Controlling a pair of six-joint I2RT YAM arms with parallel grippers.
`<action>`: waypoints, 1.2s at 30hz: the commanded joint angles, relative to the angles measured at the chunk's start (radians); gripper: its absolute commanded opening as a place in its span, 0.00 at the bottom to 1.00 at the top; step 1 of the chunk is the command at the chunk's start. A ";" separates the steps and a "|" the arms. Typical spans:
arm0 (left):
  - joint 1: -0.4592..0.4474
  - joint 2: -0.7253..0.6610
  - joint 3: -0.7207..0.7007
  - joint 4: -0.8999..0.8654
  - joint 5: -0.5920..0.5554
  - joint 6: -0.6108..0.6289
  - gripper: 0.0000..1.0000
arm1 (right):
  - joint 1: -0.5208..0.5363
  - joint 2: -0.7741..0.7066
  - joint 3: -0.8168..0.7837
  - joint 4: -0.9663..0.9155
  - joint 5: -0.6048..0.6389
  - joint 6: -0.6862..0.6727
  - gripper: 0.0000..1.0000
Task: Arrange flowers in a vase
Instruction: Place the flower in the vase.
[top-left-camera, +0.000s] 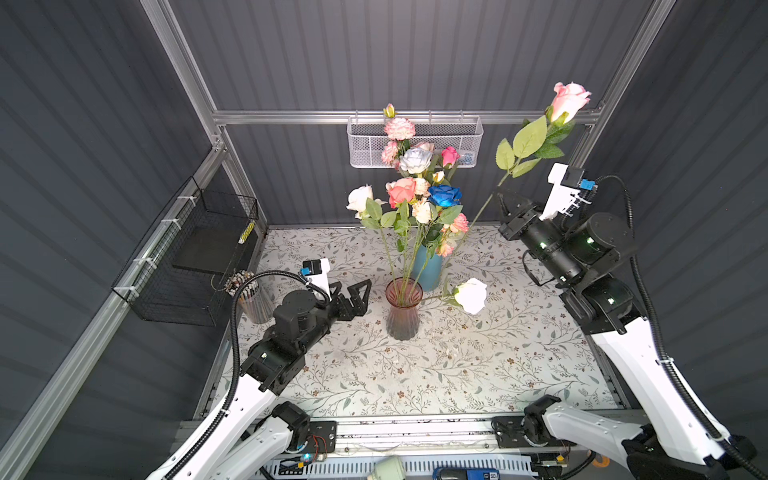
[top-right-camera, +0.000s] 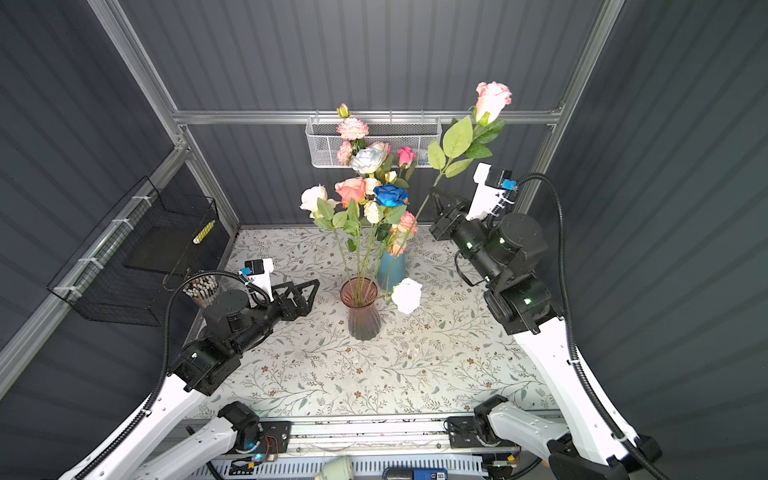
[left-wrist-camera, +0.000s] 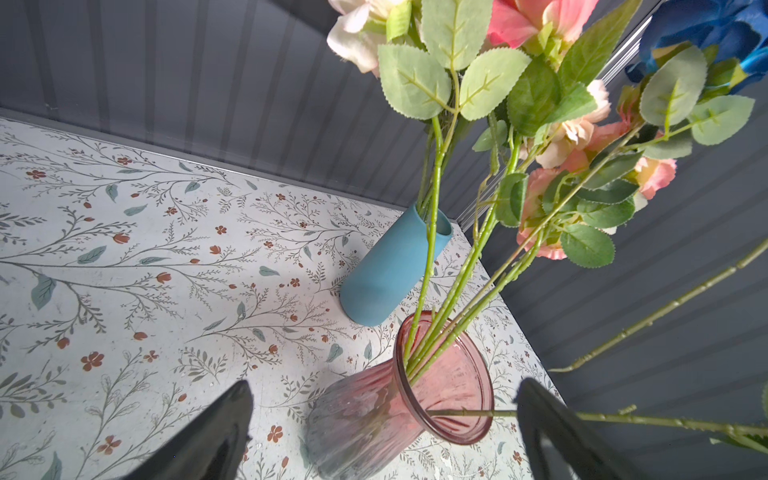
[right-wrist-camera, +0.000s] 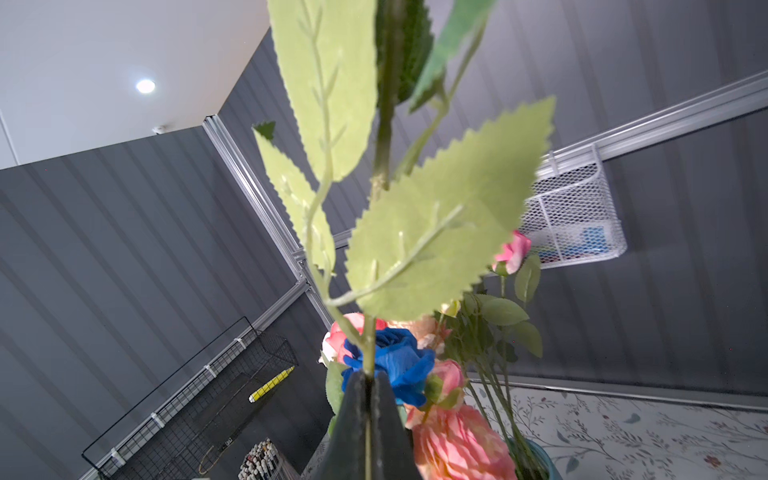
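The right end effector (right-wrist-camera: 368, 386) is clamped tight on the green stem of a pink rose (top-left-camera: 569, 99). The rose is held high and slanting, with its bloom up by the back rail (top-left-camera: 291, 117) and its lower end free in the air. The left end effector (top-left-camera: 365, 297) gapes fully wide and empty, just beside the pink glass vase (top-left-camera: 402, 311) on the desk (top-left-camera: 498, 365). That vase carries several flowers (top-left-camera: 401, 191), and a white rose (top-left-camera: 471, 295) droops over its rim. More stand in the blue vase (top-left-camera: 430, 270) behind.
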 joint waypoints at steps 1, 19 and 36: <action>0.001 -0.013 -0.013 -0.010 -0.015 0.004 0.99 | 0.033 0.018 0.000 0.100 0.012 -0.040 0.00; 0.001 -0.025 -0.028 -0.018 -0.038 0.029 0.99 | 0.224 0.190 -0.056 0.164 0.006 -0.243 0.02; 0.001 0.022 -0.041 0.018 -0.017 0.016 0.99 | 0.324 0.138 -0.174 0.117 0.102 -0.310 0.27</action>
